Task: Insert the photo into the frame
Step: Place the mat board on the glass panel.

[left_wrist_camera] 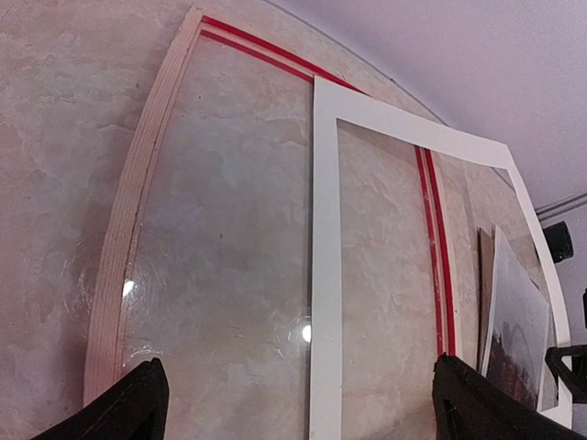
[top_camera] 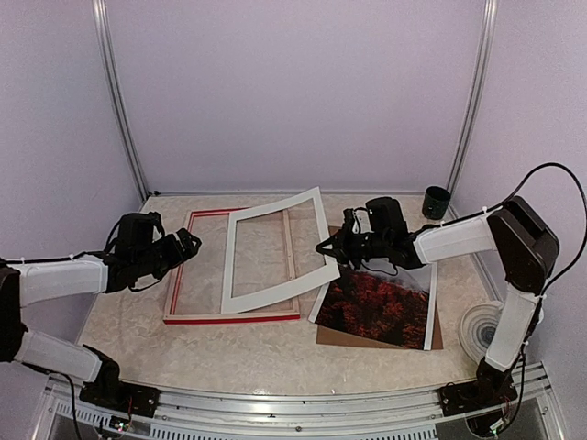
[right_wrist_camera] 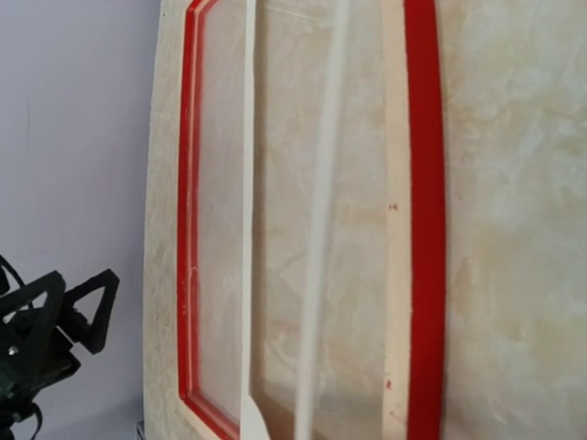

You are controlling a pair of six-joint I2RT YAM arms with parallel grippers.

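The red frame lies flat on the table, left of centre, with a clear pane in it. It also shows in the left wrist view and the right wrist view. The photo lies on a brown hardboard panel right of the frame; its edge shows in the left wrist view. My right gripper is shut on the right edge of a white mat, held tilted over the frame. My left gripper is open and empty at the frame's left edge.
A dark cup stands at the back right corner. A pale round disc lies at the right near my right arm's base. Walls close in the table at the back and sides.
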